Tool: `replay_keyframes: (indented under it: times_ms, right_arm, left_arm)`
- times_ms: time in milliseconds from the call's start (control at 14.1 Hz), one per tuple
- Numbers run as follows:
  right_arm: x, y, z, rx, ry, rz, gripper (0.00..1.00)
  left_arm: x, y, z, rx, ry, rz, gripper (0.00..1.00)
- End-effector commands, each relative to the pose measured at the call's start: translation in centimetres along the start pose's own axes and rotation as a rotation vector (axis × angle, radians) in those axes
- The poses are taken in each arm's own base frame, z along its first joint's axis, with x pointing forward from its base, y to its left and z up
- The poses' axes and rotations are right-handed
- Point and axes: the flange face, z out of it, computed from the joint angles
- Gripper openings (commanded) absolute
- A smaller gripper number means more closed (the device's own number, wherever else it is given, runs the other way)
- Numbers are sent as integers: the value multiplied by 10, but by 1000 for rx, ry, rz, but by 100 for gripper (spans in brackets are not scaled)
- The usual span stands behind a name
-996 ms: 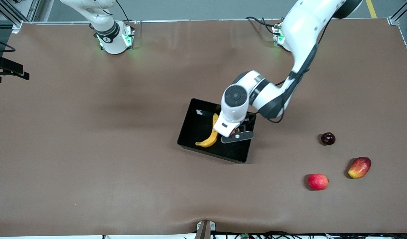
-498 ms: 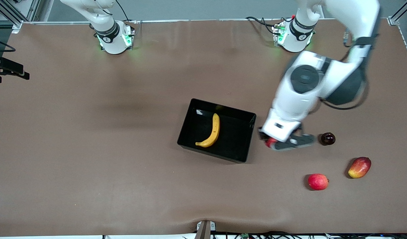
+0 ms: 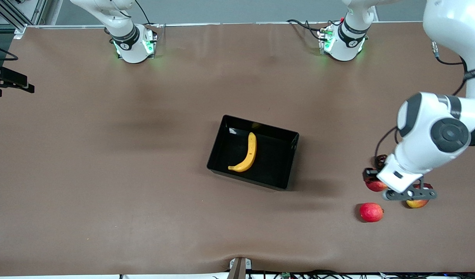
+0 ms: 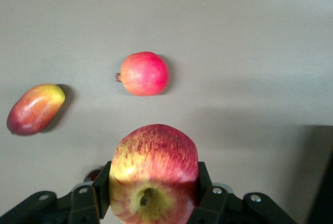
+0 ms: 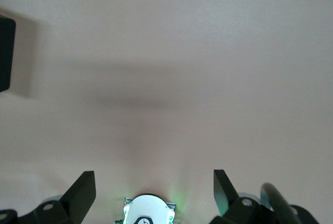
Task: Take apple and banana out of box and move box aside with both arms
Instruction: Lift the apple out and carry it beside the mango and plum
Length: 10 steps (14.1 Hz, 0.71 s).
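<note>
Red apple [image 4: 153, 174] sits clamped between the left gripper [image 4: 153, 203] fingers

Streaked red apple [image 4: 154, 174] hanging clamped in left pincer [image 4: 151, 203]; yellow banana [image 3: 247, 153] lying inside black box [image 3: 218, 149] mid-worktop.

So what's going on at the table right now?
The left gripper is shut on the small red, yellow-streaked apple, up over the left arm's end of the brown table, above the pinkish-red round fruit and oval mango. The curved yellow banana lies in the glossy black box. The right gripper waits open near its base.
</note>
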Motion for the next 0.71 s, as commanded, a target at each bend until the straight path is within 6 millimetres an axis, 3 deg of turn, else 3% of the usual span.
replay_keyframes:
  times_ms: [0, 142, 427, 641]
  right_arm:
    - [0, -2, -3, 10, 7, -3, 100]
    - [1, -5, -4, 8, 10, 2, 100]
    - [1, -5, -4, 9, 8, 5, 100]
    - [1, -4, -4, 9, 10, 6, 100]
  left_arm:
    - [9, -24, 47, -20, 3, 47, 0]
    - [14, -68, 78, -31, 27, 77, 0]
    - [13, -120, 126, -13, 56, 143, 0]
    - [9, -124, 151, -16, 35, 138, 0]
